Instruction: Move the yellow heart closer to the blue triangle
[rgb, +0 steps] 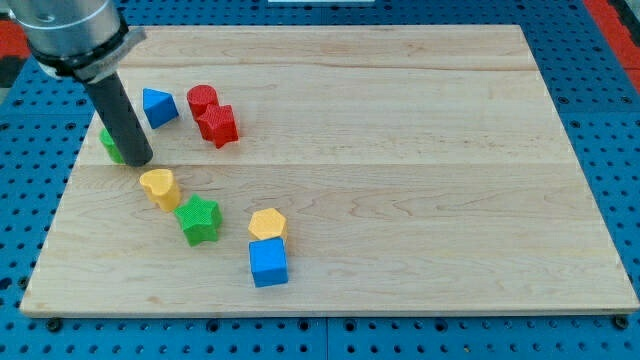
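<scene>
The yellow heart (158, 186) lies on the wooden board left of centre. The blue triangle (158, 106) sits above it, toward the view's top left. My tip (138, 160) stands between them, just above and left of the yellow heart and below the blue triangle, very near the heart; whether it touches is unclear. The dark rod hides most of a green block (110, 145) at the left.
A red cylinder (202, 99) and a red star (218, 125) sit right of the blue triangle. A green star (199, 219) lies just below right of the heart. A yellow hexagon (267, 224) rests above a blue cube (268, 262). The board's left edge (62, 190) is near.
</scene>
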